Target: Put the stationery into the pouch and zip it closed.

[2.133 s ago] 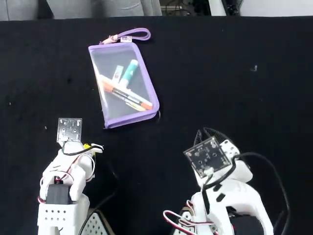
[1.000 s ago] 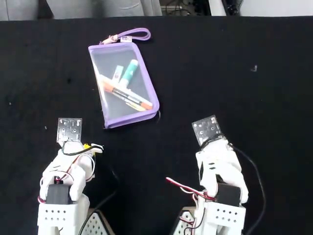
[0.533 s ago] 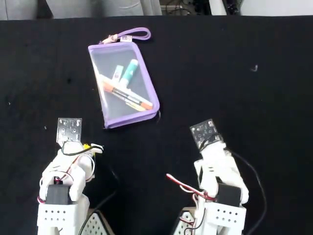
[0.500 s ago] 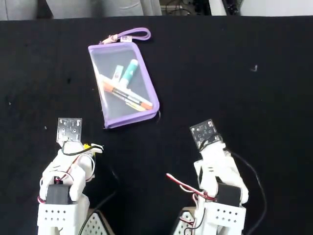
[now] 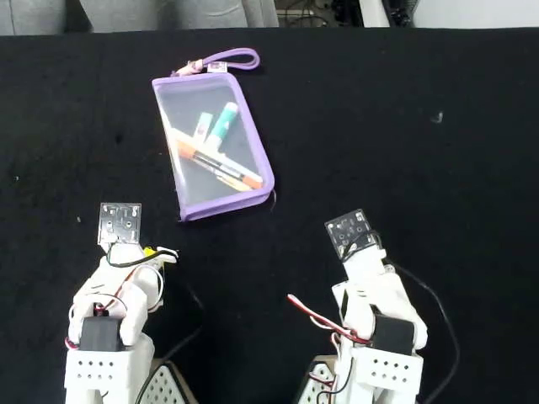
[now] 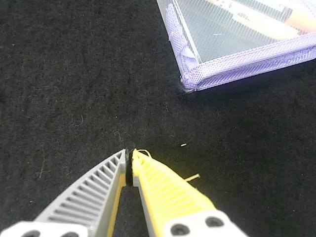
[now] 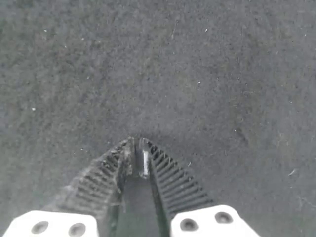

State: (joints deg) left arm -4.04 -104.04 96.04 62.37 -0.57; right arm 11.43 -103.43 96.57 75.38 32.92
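The pouch [image 5: 238, 139] holding pens [image 5: 217, 168] lies near the table's [image 5: 404, 168] far edge. The left end effector [image 6: 131, 154] and right end effector [image 7: 137, 146] are pinched narrow, empty.

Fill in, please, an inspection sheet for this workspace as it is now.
Surface: black cloth table, few pale specks.
Job's things: clear mesh pouch with purple edging, flat; stationery inside; zip state unclear.
Clutter: nothing seen.
Grippers: left gripper shut, empty, near a pouch corner; right gripper shut, empty, over cloth.
Cables: red and white wires on the right arm; black cable beside it.
Surroundings: grey shapes beyond the far edge.
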